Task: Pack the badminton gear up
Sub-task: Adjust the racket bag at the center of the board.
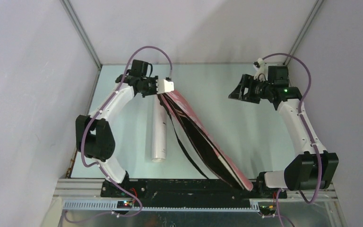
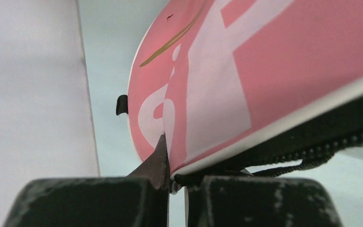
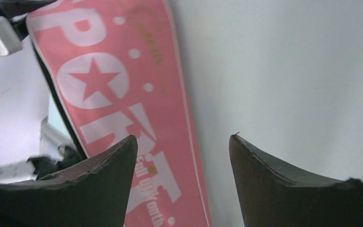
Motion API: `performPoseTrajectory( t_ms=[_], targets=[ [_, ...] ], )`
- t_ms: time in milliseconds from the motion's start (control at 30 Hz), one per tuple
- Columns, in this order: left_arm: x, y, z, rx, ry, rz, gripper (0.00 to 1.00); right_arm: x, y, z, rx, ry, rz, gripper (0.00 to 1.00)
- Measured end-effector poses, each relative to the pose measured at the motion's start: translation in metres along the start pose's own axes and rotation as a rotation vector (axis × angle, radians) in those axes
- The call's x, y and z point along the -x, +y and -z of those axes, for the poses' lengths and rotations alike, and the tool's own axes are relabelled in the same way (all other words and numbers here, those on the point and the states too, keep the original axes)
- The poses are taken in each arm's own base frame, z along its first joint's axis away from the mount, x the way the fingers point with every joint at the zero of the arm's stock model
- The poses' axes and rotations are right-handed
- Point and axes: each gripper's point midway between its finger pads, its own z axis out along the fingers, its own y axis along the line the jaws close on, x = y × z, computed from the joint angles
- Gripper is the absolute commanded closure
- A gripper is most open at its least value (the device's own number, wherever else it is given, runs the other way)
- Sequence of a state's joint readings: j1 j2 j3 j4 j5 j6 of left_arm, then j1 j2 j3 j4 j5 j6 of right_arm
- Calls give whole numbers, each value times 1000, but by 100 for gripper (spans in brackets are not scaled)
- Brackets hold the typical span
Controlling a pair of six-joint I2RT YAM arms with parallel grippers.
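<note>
The pink racket bag (image 1: 203, 137) stands on its edge and runs diagonally from the far middle of the table to the near edge by the right arm's base. My left gripper (image 1: 164, 86) is shut on its far end; in the left wrist view the fingertips (image 2: 160, 161) pinch the bag (image 2: 264, 61) at its black zipper edge. A black strap (image 1: 183, 144) hangs down the bag's left side. The long white tube (image 1: 159, 135) lies on the table left of the bag. My right gripper (image 1: 236, 90) hovers open to the right of the bag, holding nothing. In the right wrist view the gripper (image 3: 183, 146) looks down on the bag's "SPORT" lettering (image 3: 108, 94).
Grey walls close in the pale table (image 1: 217, 109) on the left, back and right. An aluminium rail (image 1: 189, 205) with the arm bases runs along the near edge. The bag's near end leans by the right arm's base (image 1: 274, 179).
</note>
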State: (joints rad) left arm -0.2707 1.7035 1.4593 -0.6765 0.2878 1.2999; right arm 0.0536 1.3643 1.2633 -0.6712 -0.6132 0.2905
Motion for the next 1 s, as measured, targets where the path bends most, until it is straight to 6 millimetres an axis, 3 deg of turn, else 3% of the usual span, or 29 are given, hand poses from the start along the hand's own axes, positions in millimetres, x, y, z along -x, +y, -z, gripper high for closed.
performPoseTrajectory(
  t_ms=[200, 400, 567, 733, 867, 1000],
  targets=[
    [-34, 28, 22, 129, 84, 284, 100, 25, -18, 20, -131, -130, 9, 24],
    [-66, 88, 63, 382, 93, 588, 100, 30, -25, 24, -184, -160, 11, 23],
    [-71, 87, 65, 404, 93, 687, 100, 38, -25, 24, -181, -212, 15, 21],
    [-45, 79, 53, 390, 59, 787, 100, 25, -25, 21, -158, -249, 46, 18],
    [5, 69, 37, 377, 28, 809, 100, 14, -7, 22, -106, -299, 144, 11],
    [62, 52, 29, 334, -52, 885, 100, 14, 24, 33, -27, -420, 295, 9]
  ],
)
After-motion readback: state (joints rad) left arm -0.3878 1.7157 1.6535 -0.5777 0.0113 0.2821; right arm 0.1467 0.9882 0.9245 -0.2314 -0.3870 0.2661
